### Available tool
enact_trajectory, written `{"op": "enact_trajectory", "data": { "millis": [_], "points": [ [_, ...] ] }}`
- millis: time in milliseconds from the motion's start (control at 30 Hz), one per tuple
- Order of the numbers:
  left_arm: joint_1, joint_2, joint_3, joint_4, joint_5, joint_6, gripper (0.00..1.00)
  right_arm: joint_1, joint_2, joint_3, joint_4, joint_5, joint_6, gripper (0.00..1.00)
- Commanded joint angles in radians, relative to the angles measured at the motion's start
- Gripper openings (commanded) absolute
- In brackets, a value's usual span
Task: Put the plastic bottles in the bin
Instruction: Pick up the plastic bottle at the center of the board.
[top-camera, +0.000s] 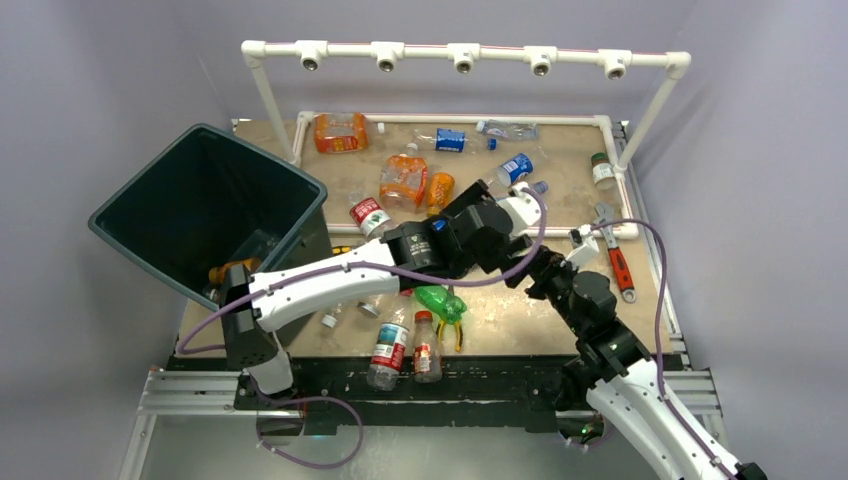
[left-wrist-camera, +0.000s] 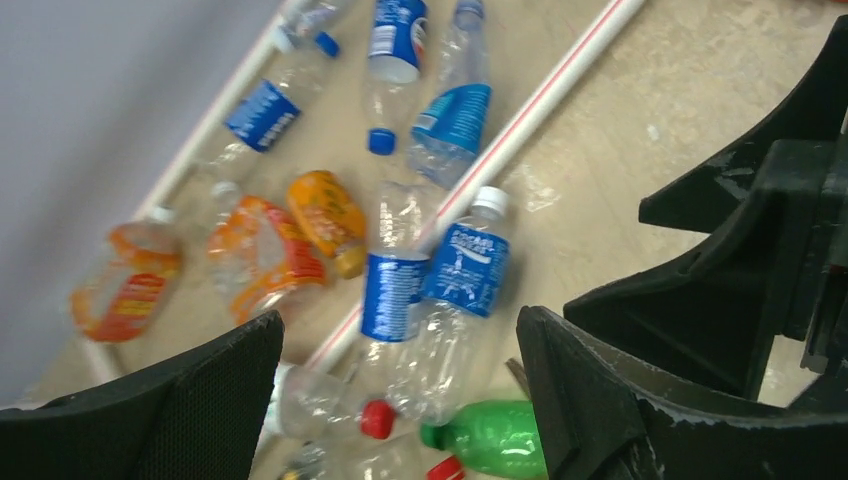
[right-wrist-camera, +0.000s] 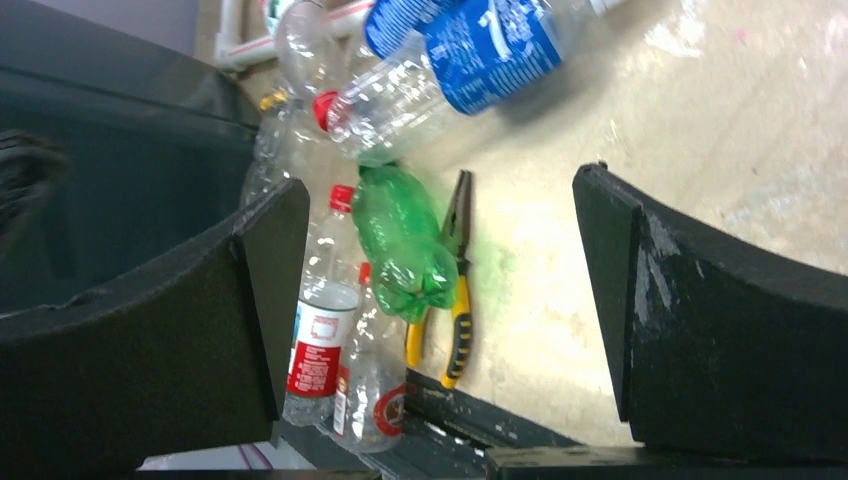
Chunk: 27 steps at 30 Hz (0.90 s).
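Left tool: jaws are spread wide and nothing is held; it is hung above bottles lying mid-surface.
Right tool: jaws are fully spread and nothing is gripped.
Plastic bottles: found scattered on their sides across the surface, outside the bin.
Green bottle: laid against the yellow-handled pliers near the front edge.
Bin: set tilted at the surface's left side.

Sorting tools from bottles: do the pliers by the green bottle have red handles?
No, the pliers beside the green bottle have yellow handles.
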Motion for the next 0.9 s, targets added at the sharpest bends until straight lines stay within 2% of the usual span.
{"op": "enact_trajectory", "data": {
  "millis": [0, 200, 333, 533, 733, 867],
  "points": [
    [0.130, -0.095, -0.125, 0.130, 0.267, -0.204, 0.85, 0.002, -0.012, -0.012, -0.003, 0.102, 0.057, 0.99],
    [0.260, -0.201, -0.361, 0.271, 0.435, -0.305, 0.85, 0.001, 0.042, -0.022, 0.038, 0.109, 0.057, 0.99],
    [0.303, -0.259, -0.498, 0.334, 0.536, -0.332, 0.85, 0.001, 0.064, -0.034, 0.049, 0.146, 0.069, 0.99],
    [0.305, -0.339, -0.637, 0.406, 0.561, -0.285, 0.84, -0.001, 0.104, 0.008, 0.051, 0.244, 0.060, 0.98],
    [0.291, -0.402, -0.723, 0.497, 0.614, -0.276, 0.83, -0.007, 0.162, 0.082, 0.000, 0.430, 0.076, 0.98],
    [0.240, -0.429, -0.729, 0.488, 0.587, -0.238, 0.83, -0.052, 0.285, 0.183, -0.002, 0.502, 0.041, 0.97]
  ]
}}
